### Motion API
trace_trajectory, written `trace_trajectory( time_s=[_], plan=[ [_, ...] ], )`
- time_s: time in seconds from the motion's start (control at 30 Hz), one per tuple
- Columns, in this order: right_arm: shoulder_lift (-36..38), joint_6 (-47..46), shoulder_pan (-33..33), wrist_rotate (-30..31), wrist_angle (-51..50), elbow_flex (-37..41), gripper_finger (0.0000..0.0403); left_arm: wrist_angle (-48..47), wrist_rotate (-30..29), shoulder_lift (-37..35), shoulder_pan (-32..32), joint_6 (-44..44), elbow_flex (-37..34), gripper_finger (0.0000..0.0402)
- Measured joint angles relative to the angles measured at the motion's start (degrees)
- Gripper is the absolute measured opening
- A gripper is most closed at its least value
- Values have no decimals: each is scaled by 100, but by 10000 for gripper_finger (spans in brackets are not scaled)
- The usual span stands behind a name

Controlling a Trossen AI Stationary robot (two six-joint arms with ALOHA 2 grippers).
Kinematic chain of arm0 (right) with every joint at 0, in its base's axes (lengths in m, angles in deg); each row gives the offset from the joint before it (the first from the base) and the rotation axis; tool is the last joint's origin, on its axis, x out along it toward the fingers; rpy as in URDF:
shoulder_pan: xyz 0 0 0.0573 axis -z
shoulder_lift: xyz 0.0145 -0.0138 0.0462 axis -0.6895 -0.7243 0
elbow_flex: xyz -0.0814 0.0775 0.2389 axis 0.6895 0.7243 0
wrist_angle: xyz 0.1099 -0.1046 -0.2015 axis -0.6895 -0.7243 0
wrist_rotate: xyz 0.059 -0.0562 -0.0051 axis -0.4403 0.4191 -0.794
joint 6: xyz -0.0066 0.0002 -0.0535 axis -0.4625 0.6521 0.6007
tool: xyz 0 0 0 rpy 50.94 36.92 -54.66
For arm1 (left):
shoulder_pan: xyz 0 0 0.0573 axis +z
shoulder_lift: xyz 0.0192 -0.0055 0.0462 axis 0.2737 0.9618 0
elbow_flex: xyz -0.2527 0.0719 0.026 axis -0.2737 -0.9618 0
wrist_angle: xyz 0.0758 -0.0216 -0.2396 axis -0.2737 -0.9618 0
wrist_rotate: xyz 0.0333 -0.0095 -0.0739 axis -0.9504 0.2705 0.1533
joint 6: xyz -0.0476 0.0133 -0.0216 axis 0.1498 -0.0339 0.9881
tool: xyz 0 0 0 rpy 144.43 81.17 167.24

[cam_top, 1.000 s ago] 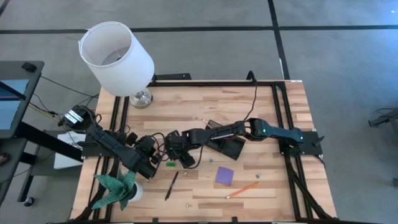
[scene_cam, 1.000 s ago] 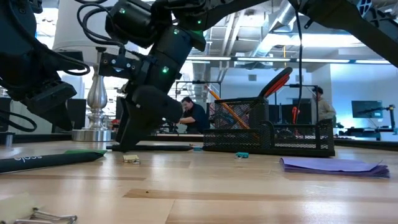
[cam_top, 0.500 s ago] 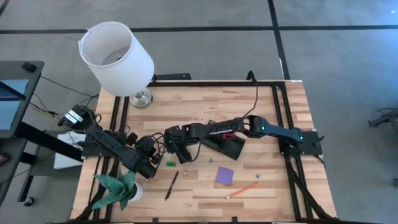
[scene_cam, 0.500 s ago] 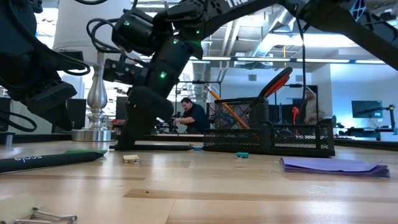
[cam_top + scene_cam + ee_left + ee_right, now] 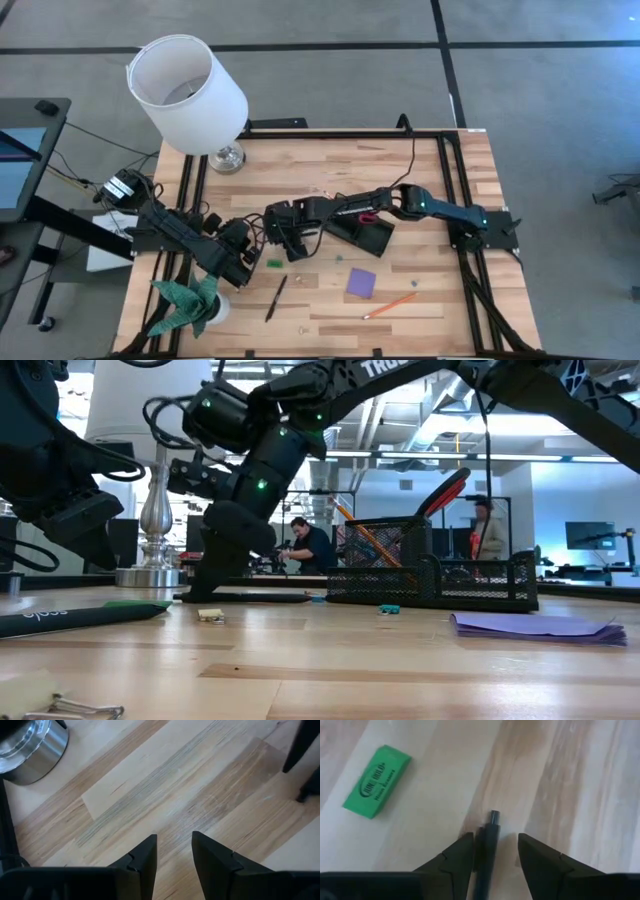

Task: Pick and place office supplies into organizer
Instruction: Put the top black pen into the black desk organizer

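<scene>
My right gripper [image 5: 287,245] [image 5: 494,857] stands open at the table's middle, tips near the wood, left of the black organizer [image 5: 366,230] [image 5: 430,575]. A black pen [image 5: 487,842] lies between its fingers, along them. A green eraser [image 5: 376,788] [image 5: 274,263] lies flat just beyond. Red-handled scissors [image 5: 446,490] and orange pencils [image 5: 360,538] stick up out of the organizer. My left gripper [image 5: 240,266] [image 5: 175,857] waits open at the left, over bare wood. My right gripper has one finger on each side of the black pen's end [image 5: 493,817], slanting down from the table's right. The pen lies flat on the table, close beside one finger [image 5: 462,852]. I cannot tell whether that finger touches it.
A second black pen [image 5: 276,297], a purple note pad [image 5: 361,282] and an orange pencil [image 5: 390,305] lie toward the near edge. A white lamp [image 5: 190,90] stands far left and a green paper plant [image 5: 190,300] near left. A person [image 5: 305,545] sits beyond the table.
My right gripper has shifted a little toward the table's far edge and sunk slightly, rolling about its own axis. My left gripper has kept still.
</scene>
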Motion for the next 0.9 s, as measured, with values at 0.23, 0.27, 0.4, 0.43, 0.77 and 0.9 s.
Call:
trace_trajectory(
  time_s=[0.23, 0.27, 0.4, 0.43, 0.77, 0.9],
  plan=[
    [23, 35, 55, -11, 75, 109, 147, 0, -2, 0, 0, 0, 0, 119],
    [23, 35, 59, -15, 92, 111, 147, 0, -2, 0, -2, 0, 0, 119],
    [21, 267, 83, -16, 124, 103, 148, 0, -2, 0, -2, 1, 0, 119],
    [19, 327, 94, -16, 140, 102, 147, 0, -2, 1, -1, 2, 0, 119],
    [30, 319, 163, -61, 154, 101, 132, 0, -2, 0, 0, 4, 0, 119],
    [9, 112, 178, -251, 154, 106, 118, 2, -2, 0, 0, 4, 0, 119]
  ],
)
